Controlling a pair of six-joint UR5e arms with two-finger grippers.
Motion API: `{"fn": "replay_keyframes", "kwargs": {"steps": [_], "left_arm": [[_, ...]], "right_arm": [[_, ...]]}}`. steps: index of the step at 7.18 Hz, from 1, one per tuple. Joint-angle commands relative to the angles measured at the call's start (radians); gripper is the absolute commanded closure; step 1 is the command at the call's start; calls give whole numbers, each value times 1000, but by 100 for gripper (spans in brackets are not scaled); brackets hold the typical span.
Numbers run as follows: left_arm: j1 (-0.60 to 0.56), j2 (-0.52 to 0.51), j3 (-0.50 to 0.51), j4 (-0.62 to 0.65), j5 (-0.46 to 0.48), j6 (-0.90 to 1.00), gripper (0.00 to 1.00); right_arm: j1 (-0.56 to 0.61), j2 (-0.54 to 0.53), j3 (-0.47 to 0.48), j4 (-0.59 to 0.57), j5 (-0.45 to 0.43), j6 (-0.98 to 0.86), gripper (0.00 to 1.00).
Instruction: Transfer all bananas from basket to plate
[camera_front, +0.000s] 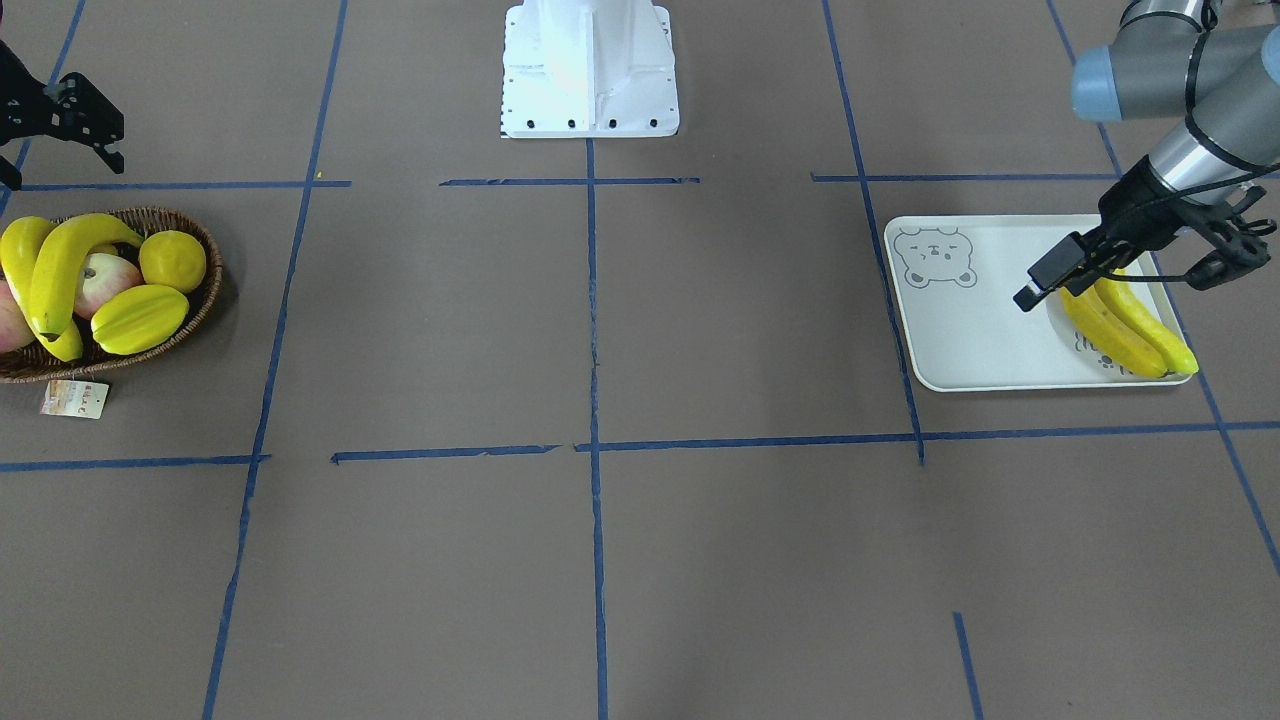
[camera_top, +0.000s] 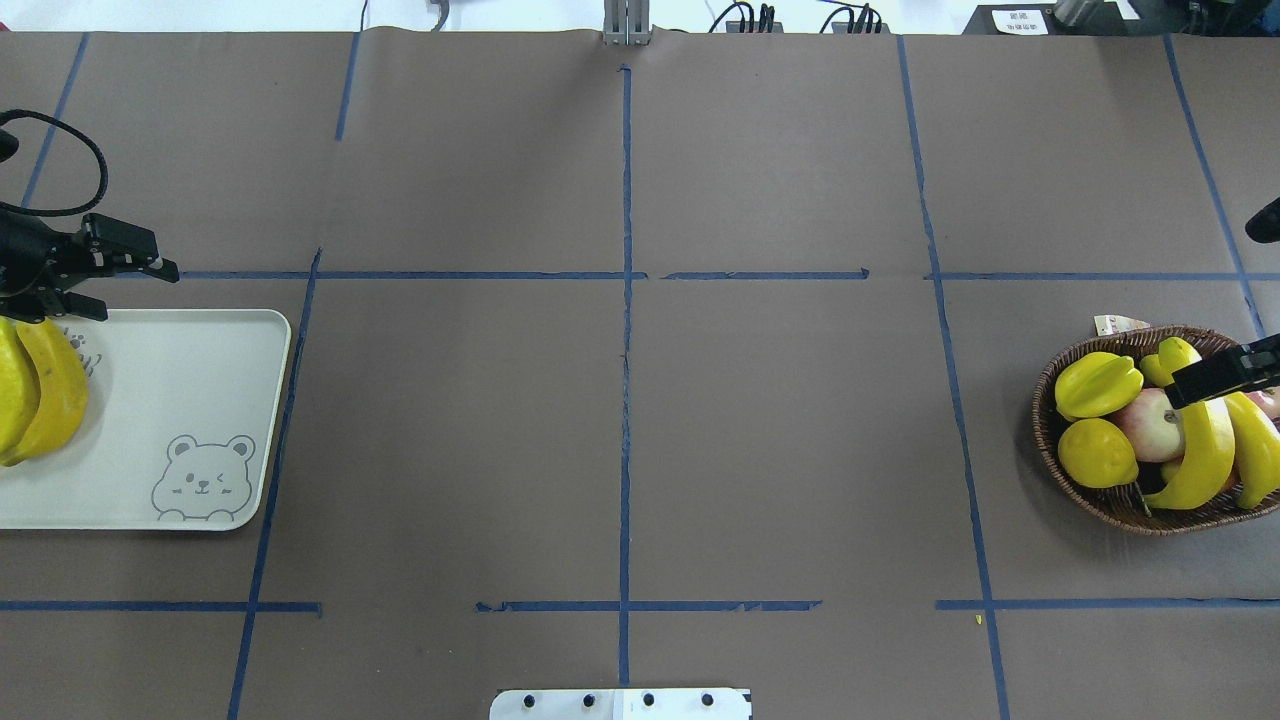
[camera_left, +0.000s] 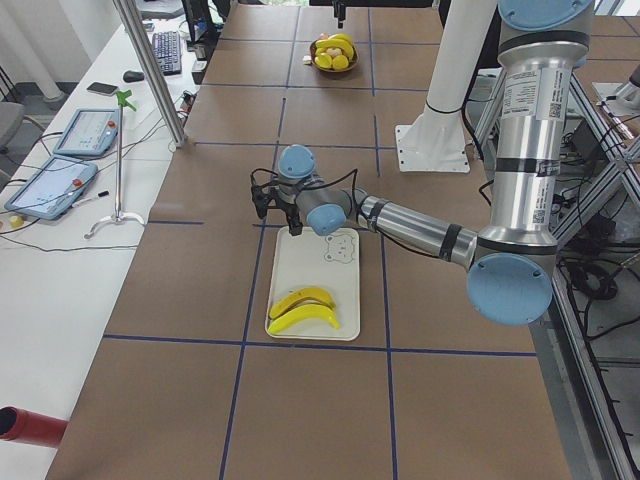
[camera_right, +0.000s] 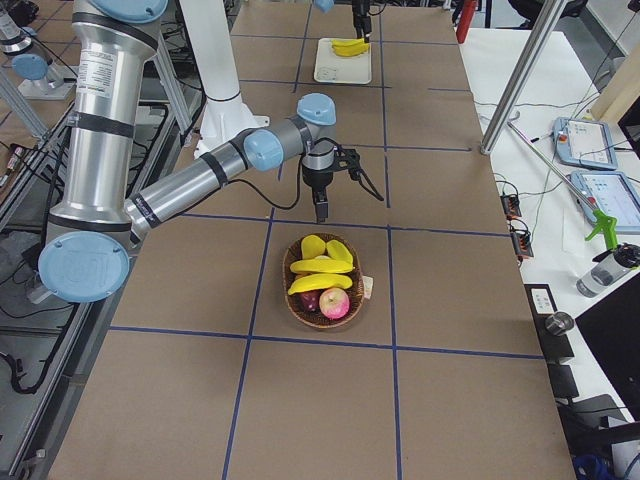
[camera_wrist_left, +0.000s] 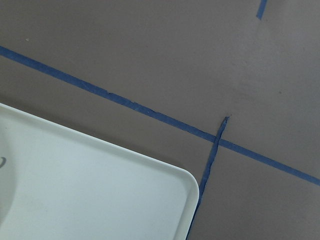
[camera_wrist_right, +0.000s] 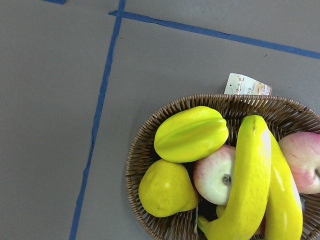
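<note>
Two bananas (camera_front: 1125, 330) lie side by side on the white bear plate (camera_front: 980, 340), at its outer end; they also show in the overhead view (camera_top: 40, 400). My left gripper (camera_front: 1240, 252) hovers open and empty just beside them, over the plate's edge (camera_top: 140, 292). Two more bananas (camera_front: 60, 270) lie in the wicker basket (camera_front: 205, 300), on top of the other fruit (camera_wrist_right: 250, 175). My right gripper (camera_front: 62, 165) is open and empty, raised above the table beside the basket and apart from it.
The basket (camera_wrist_right: 137, 165) also holds a starfruit (camera_wrist_right: 190, 132), a lemon (camera_wrist_right: 165, 187) and apples (camera_wrist_right: 217, 175). A paper tag (camera_front: 75, 398) hangs from its rim. The robot's white base (camera_front: 590, 70) stands at the middle of the table's edge. Blue tape lines cross the brown table.
</note>
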Motion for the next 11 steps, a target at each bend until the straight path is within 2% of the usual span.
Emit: {"fn": "replay_keyframes", "kwargs": {"steps": [1, 2, 3, 4, 5, 7, 9, 11], "left_arm": [[15, -12, -3, 0, -2, -8, 0], [16, -15, -4, 0, -2, -11, 0], [19, -15, -13, 0, 0, -11, 0], [23, -14, -23, 0, 0, -19, 0], [26, -14, -24, 0, 0, -22, 0], [26, -14, -24, 0, 0, -22, 0], [29, -14, -24, 0, 3, -22, 0], [32, -12, -24, 0, 4, -22, 0]], "right_arm": [[-3, -135, -100, 374, -13, 165, 2], [-4, -180, -169, 548, -22, 228, 2], [-39, -192, -176, 592, -59, 326, 3], [-129, -197, -178, 594, -153, 394, 4], [-191, -205, -185, 596, -207, 457, 5], [-218, -234, -208, 594, -228, 460, 11], [-273, -231, -257, 594, -278, 460, 11], [-287, -229, -265, 593, -278, 460, 16]]}}
